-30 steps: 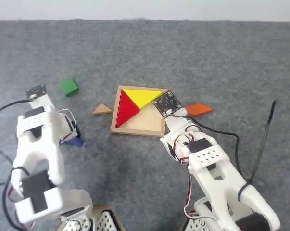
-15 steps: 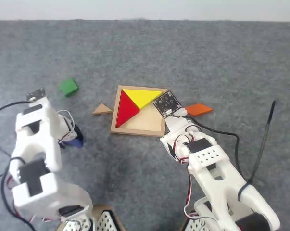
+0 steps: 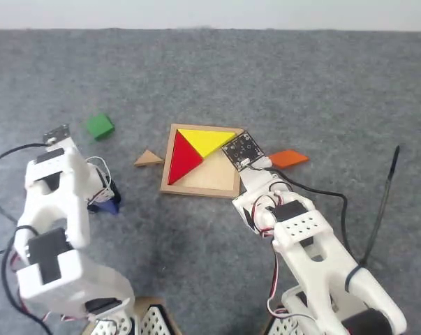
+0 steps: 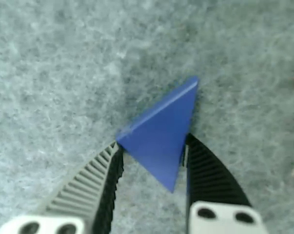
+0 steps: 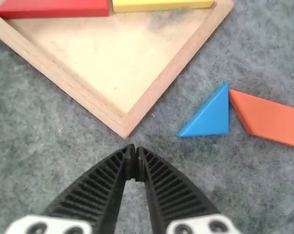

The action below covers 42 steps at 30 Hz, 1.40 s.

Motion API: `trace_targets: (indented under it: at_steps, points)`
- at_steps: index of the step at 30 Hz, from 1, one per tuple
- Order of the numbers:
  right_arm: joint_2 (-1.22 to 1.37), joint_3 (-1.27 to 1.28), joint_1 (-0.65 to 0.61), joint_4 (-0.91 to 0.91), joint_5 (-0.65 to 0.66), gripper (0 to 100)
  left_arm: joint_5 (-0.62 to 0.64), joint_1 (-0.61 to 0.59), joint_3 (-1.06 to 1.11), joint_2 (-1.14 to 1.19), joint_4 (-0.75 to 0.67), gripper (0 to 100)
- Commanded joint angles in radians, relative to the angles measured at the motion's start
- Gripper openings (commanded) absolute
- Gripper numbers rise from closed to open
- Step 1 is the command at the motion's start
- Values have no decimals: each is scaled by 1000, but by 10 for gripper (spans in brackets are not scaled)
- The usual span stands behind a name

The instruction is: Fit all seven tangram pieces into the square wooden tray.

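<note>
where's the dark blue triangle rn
The dark blue triangle sits in the left gripper in the left wrist view; in the high view it's left of the wooden tray and the tan triangle.

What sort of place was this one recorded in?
Probably an indoor robot-learning bench rather than a home or factory: a grey carpet-like table covering, a left arm and right arm side by side, and a square wooden tray holding a red tangram piece.
</note>
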Motion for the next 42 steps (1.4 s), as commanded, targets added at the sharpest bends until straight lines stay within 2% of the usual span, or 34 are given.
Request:
trace_targets:
  at_steps: [1, 7, 11, 15, 18, 26, 31, 34, 42]
  points:
    - [-12, -9, -5, -12, 12, 9, 0, -11, 1, -17, -12, 172]
    - [-12, -9, -5, -12, 12, 9, -2, -6, -2, -17, -14, 134]
    - [-12, -9, -5, -12, 12, 9, -5, -11, -2, -21, -8, 205]
    - [-12, -9, -5, -12, 12, 9, -152, -12, -28, -23, 44, 276]
    - [-12, -9, -5, -12, 12, 9, -186, -34, -76, -23, 87, 310]
    - [-12, -9, -5, -12, 12, 9, -190, -57, -119, -11, -38, 306]
    - [-12, -9, -5, -12, 12, 9, -199, -52, -79, -11, -41, 243]
    - [-12, -9, -5, -12, 12, 9, -235, -41, -48, -11, -32, 242]
    - [-12, -9, -5, -12, 12, 9, -233, -12, -53, -3, -18, 242]
